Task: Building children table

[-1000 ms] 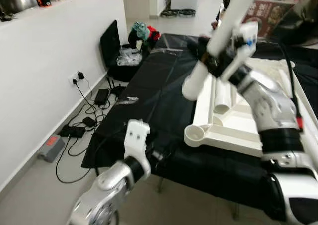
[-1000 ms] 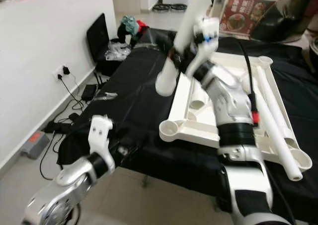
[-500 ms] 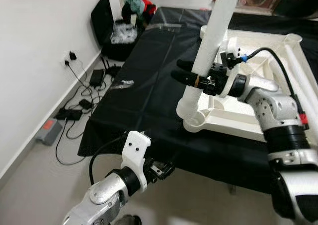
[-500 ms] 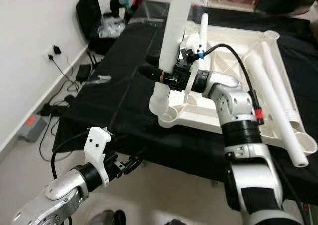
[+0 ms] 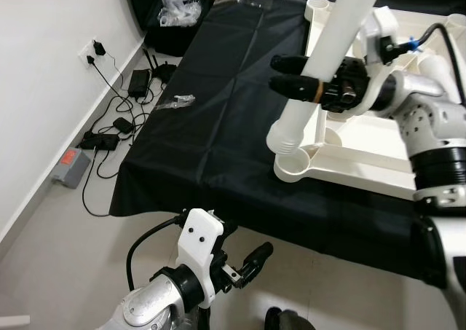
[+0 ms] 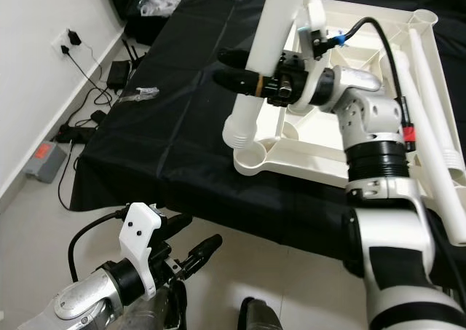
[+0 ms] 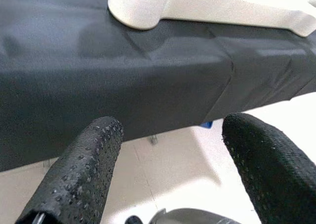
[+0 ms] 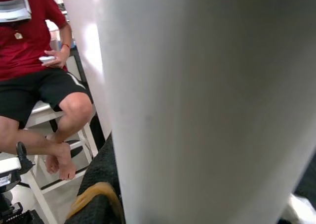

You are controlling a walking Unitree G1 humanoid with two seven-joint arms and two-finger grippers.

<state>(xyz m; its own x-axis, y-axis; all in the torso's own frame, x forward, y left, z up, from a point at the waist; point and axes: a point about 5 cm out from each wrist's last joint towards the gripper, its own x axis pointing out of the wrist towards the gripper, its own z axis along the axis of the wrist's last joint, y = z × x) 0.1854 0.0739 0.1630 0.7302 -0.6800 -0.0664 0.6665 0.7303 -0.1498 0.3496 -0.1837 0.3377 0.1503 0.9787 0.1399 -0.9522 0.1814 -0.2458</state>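
Note:
A white table top (image 5: 354, 178) lies upside down on the black-covered table (image 5: 218, 111). My right gripper (image 5: 279, 75) is shut on a white table leg (image 5: 331, 46), a long tube leaning to the upper right. The leg's ribbed lower end (image 6: 237, 132) sits at the rim of the near-left corner socket (image 6: 251, 157); whether it is seated I cannot tell. Two more white legs (image 6: 429, 119) lie along the top's right side. My left gripper (image 6: 191, 235) hangs open below the table's front edge, with nothing between its fingers (image 7: 81, 172).
Cables, power adapters (image 5: 116, 126) and a grey box (image 5: 69, 162) lie on the floor by the left wall, under a wall socket (image 5: 93, 51). A small clear bag (image 5: 178, 100) rests on the cloth. A person in a red shirt (image 8: 29, 41) sits nearby.
The camera has tilted down. The right gripper brought the leg from mid-air down to the corner socket. The left gripper sank below the table's front edge.

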